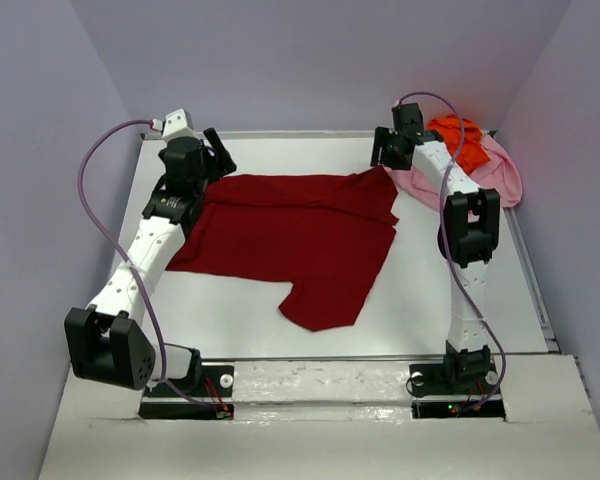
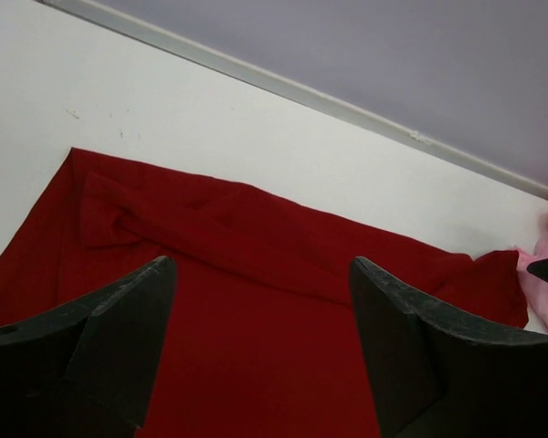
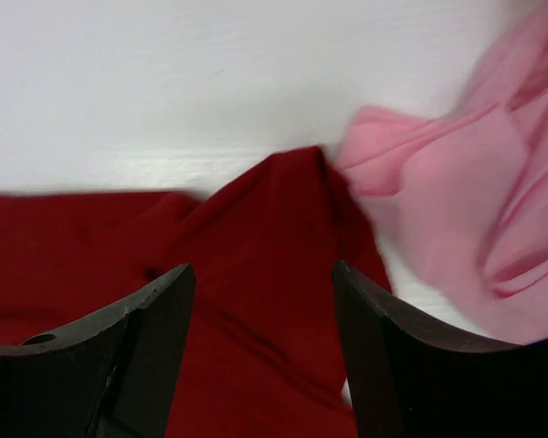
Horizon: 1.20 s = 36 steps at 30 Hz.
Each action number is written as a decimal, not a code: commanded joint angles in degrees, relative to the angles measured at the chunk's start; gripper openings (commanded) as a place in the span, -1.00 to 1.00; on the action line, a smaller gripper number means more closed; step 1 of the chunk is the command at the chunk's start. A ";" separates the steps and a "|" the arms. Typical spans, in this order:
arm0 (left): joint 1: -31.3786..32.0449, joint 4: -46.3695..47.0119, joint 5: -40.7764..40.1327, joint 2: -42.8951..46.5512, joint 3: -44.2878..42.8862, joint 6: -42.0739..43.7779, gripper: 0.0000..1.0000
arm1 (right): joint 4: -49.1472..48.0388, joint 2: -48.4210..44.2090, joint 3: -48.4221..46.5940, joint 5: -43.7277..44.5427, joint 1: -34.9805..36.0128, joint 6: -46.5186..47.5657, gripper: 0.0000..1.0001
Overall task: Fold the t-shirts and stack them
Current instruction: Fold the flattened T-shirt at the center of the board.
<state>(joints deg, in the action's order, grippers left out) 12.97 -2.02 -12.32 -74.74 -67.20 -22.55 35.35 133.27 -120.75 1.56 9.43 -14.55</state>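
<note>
The dark red t-shirt (image 1: 290,235) lies spread on the white table, one sleeve hanging toward the near edge. My left gripper (image 1: 218,155) is open above its far left corner; the red cloth (image 2: 256,301) fills the space between the fingers (image 2: 128,328). My right gripper (image 1: 385,152) is open above the shirt's far right corner (image 3: 274,237), which touches the light pink t-shirt (image 3: 475,210). The pink shirt (image 1: 495,175) lies crumpled at the far right with the bright orange t-shirt (image 1: 460,135) on top of it.
The table's far rim (image 2: 301,91) runs along the purple back wall. A raised rail (image 1: 530,270) edges the table's right side. Purple cables loop off both arms.
</note>
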 commanded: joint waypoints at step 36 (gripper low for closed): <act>-1.37 1.14 -1.13 4.25 -0.65 0.66 0.73 | -5.12 7.35 5.44 -9.56 7.80 -5.05 0.34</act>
<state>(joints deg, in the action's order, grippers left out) 12.32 -2.83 -13.10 -72.44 -67.09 -22.55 26.74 136.62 -113.78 -9.30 18.96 -19.25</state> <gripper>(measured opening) 0.865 0.667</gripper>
